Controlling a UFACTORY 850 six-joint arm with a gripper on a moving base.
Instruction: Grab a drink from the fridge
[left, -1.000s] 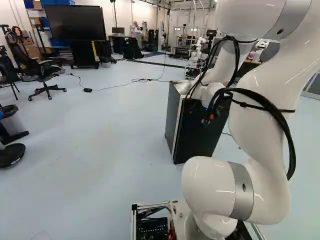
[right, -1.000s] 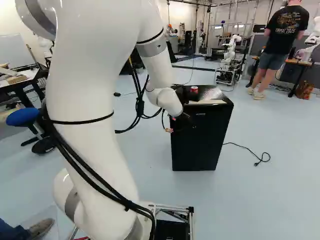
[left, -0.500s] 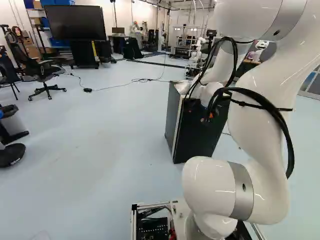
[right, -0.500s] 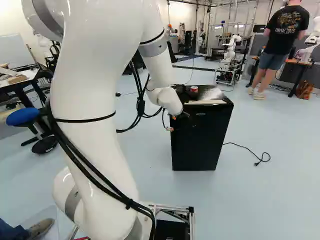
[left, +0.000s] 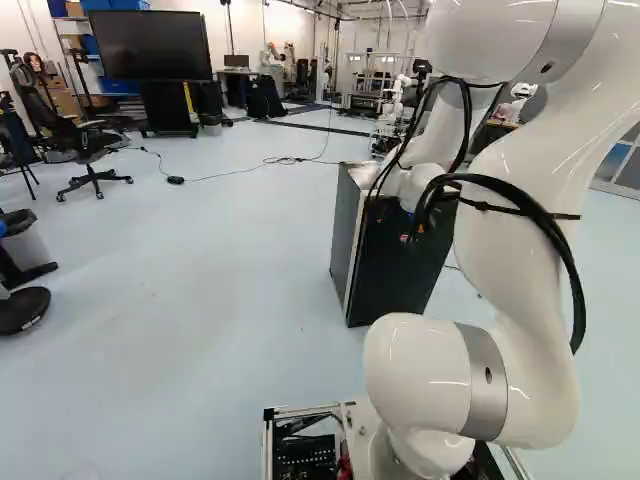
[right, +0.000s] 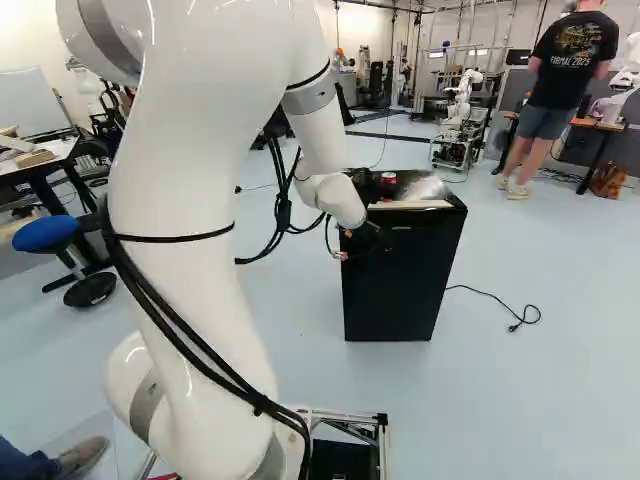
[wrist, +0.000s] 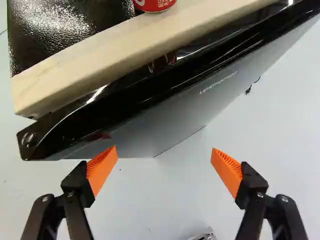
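In the right base view my gripper (right: 374, 240) is beside the front of the black fridge (right: 400, 285), near its upper edge. The wrist view has the gripper (wrist: 162, 162) open, its orange pads wide apart with nothing between them. Ahead of the fingers lie the door's top edge and front face (wrist: 165, 127); the door looks closed. A red can (right: 389, 178) stands on top of the fridge, behind a pale wooden board (wrist: 115, 62); only the lower part of that can (wrist: 154, 4) shows in the wrist view. The fridge's inside is hidden.
A cable (right: 510, 315) lies on the floor beside the fridge. A blue-topped stool (right: 48, 234) and an office chair (left: 85, 145) stand off to the side. Another robot (right: 462, 95) stands farther back. Part of a foot (right: 82, 457) shows near the base.
My arm's upper links have shifted, rightward in the right base view and slightly leftward in the left one. The wrist has turned a little beside the fridge. Base, fridge and can have stayed put.
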